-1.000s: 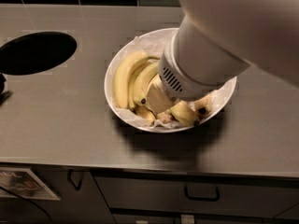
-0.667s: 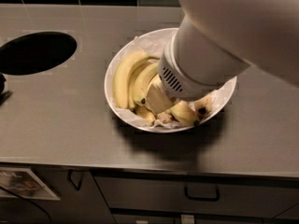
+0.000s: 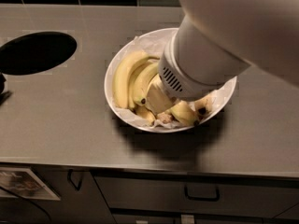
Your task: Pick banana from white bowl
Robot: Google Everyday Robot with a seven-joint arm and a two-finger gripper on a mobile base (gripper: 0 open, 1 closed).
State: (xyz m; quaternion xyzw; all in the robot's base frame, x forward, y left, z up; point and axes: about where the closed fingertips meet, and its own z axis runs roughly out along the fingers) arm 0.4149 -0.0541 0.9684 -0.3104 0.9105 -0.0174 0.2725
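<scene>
View: camera view.
Change: none that you can see. The arm [image 3: 205, 59] and gripper [image 3: 159, 101] sit over the bowl [image 3: 108, 85] just as a second ago, with no lift begun, but you cannot tell whether the pick is at the grasp yet.
Gripper: above the bowl, at its middle. The arm hides its opening, so you cannot tell its state.
Banana [image 3: 122, 76]: in the bowl's left half, yellow and curved, resting on crumpled paper [image 3: 149, 41]. More fruit with dark tips lies at the bowl's front.
Hole [image 3: 37, 52]: left of the bowl, well apart.
</scene>
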